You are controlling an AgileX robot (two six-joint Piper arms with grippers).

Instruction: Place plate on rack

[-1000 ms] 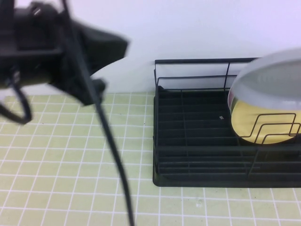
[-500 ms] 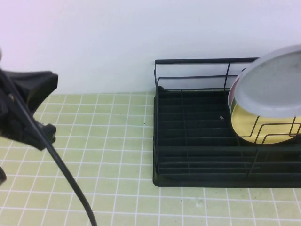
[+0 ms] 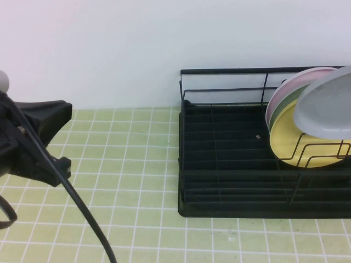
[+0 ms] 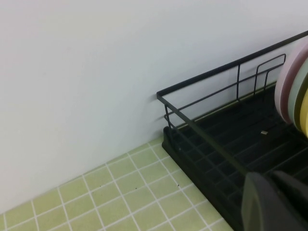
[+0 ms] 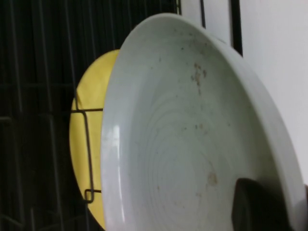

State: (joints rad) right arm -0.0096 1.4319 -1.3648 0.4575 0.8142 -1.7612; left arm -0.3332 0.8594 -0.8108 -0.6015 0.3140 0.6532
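The grey plate (image 3: 328, 108) hangs tilted over the right end of the black wire rack (image 3: 219, 164), in front of the plates standing there. In the right wrist view my right gripper (image 5: 279, 204) is shut on the grey plate's (image 5: 183, 139) rim, one dark finger (image 5: 257, 209) pressed on its inner face. The right gripper itself is out of the high view. My left arm (image 3: 33, 139) sits low at the far left over the tiles, away from the rack. In the left wrist view my left gripper (image 4: 270, 179) is shut and holds nothing.
A pink plate (image 3: 285, 87), a green plate (image 3: 282, 107) and a yellow plate (image 3: 290, 142) stand upright in slots at the rack's right end. The rack's left and middle slots hold nothing. A white wall rises just behind the rack. A black cable (image 3: 82, 208) trails from the left arm.
The left arm dropped from the upper left to the left edge. The grey plate moved right and slightly down, uncovering the pink and green plates.
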